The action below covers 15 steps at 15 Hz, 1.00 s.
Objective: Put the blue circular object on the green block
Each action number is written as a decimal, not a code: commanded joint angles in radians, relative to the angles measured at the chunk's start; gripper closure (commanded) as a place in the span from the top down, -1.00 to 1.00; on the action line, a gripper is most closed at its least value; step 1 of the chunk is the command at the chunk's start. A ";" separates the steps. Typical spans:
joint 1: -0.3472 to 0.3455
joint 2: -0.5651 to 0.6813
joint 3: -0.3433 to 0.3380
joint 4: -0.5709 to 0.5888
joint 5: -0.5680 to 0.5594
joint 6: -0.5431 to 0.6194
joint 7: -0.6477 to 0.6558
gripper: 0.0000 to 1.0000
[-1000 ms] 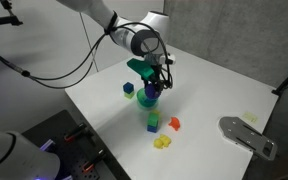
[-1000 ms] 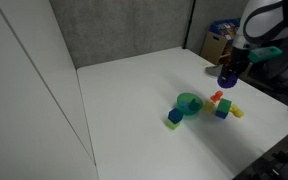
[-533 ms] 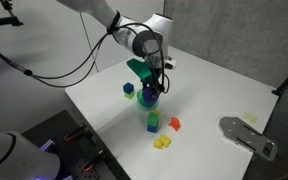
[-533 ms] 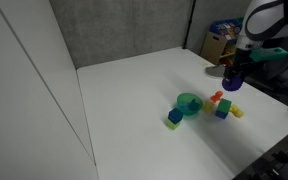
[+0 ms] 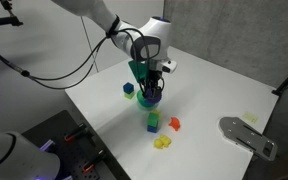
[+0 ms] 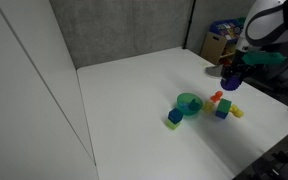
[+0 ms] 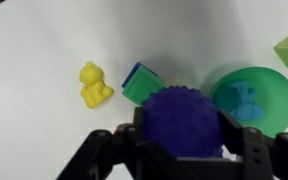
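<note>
Wrist view: bowl (image 7: pixel 280 88) w/ blue bit (image 7: pixel 246 99), ball (image 7: pixel 182 120) gripped.

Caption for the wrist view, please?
Gripper holds the blue ball near the green block, yellow toy and green bowl.

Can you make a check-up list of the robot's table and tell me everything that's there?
Surface: white table, flat.
Job's things: blue bumpy ball is held up off the table; green block sits on a blue block just beside it in the wrist view. The ball is not yet on the block.
Clutter: green bowl with something blue inside; yellow toy; orange piece; dark blue cube.
Gripper: gripper is shut on the ball, above the toys.
Cables: black cables hang beside the arm, off the table.
Surroundings: grey wall, cardboard box, grey metal plate at the table's edge.
</note>
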State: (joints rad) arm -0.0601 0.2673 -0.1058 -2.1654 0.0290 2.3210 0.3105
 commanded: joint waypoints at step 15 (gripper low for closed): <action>0.009 -0.020 -0.060 -0.188 0.074 0.251 0.376 -0.06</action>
State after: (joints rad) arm -0.0526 0.2545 -0.1703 -2.3267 0.0609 2.5277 0.6656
